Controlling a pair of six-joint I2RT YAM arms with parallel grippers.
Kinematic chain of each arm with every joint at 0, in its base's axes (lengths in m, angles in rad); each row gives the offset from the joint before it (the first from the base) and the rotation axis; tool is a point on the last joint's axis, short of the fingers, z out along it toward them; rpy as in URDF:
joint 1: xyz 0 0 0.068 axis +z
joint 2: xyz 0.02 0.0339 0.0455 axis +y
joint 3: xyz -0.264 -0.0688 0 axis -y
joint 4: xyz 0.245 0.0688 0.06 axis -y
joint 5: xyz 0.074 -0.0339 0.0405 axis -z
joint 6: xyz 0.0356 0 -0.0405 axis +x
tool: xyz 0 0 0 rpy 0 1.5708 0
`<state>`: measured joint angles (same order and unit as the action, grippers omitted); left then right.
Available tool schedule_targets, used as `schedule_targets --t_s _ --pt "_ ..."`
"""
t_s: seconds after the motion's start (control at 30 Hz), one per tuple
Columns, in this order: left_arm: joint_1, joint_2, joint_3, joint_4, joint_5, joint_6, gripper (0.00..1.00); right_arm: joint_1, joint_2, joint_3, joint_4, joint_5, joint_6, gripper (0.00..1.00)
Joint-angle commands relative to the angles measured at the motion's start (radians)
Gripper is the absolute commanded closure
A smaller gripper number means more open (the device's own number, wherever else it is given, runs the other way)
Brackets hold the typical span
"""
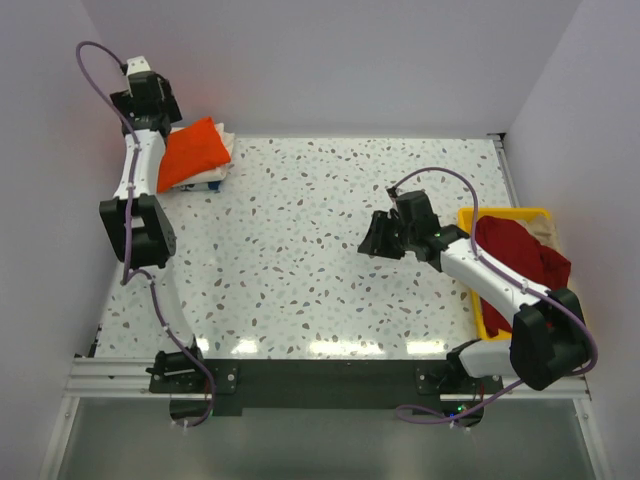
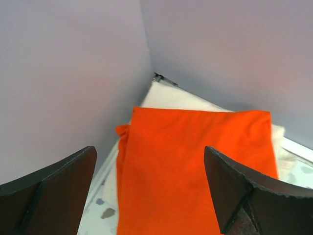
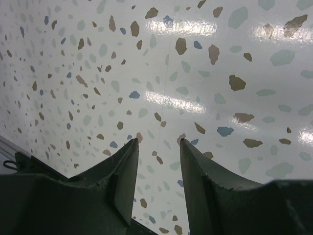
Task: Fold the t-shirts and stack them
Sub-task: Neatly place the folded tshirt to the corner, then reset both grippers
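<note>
Orange t-shirt lies folded atop the cream t-shirt beneath the wide-open left gripper; dark red t-shirt (in the yellow tray) lies rightward behind the nearer right gripper, parted and empty.

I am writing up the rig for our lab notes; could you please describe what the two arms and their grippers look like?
The left arm and right arm both have white links between bulky black joint housings, with a thin purple cable looping along each. The left gripper and right gripper each have two dark, wedge-shaped fingers tapering to blunt tips. I see no markings.
</note>
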<state>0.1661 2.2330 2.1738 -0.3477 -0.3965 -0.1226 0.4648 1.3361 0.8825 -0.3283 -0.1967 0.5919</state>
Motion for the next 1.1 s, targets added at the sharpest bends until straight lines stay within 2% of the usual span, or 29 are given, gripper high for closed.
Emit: schedule_targets --t_s 0.0,0.2,0.33,0.47,0.5,0.6,0.7,0.87,1.0,1.07 --pt "-0.022 -0.107 -0.032 0.022 0.085 -0.098 0.04 0.005 -0.003 0.041 0.029 0.01 -0.023 0.56" --pt "-0.036 -0.194 -0.161 0.027 0.197 -0.228 0.03 0.005 -0.017 0.042 0.044 0.023 -0.038 0.55" --pt "-0.092 -0.329 -0.371 0.088 0.211 -0.282 0.02 0.006 -0.021 0.052 0.046 0.02 -0.046 0.55" --pt "-0.186 -0.464 -0.581 0.141 0.2 -0.354 0.02 0.006 -0.04 0.059 0.034 0.025 -0.058 0.55" --pt "-0.204 -0.527 -0.685 0.154 0.202 -0.37 0.02 0.005 -0.046 0.059 0.032 0.032 -0.058 0.55" --pt "-0.287 -0.645 -0.871 0.22 0.185 -0.402 0.02 0.006 -0.083 0.053 0.02 0.06 -0.067 0.54" --pt "-0.379 -0.734 -1.006 0.247 0.167 -0.414 0.01 0.005 -0.126 0.038 0.015 0.089 -0.083 0.53" --pt "-0.561 -0.834 -1.158 0.248 0.154 -0.426 0.01 0.005 -0.192 0.007 0.038 0.151 -0.096 0.51" --pt "-0.651 -0.921 -1.295 0.285 0.176 -0.44 0.0 0.003 -0.242 -0.019 0.044 0.213 -0.107 0.49" --pt "-0.715 -0.946 -1.316 0.283 0.157 -0.428 0.0 0.005 -0.259 -0.028 0.044 0.262 -0.107 0.48"
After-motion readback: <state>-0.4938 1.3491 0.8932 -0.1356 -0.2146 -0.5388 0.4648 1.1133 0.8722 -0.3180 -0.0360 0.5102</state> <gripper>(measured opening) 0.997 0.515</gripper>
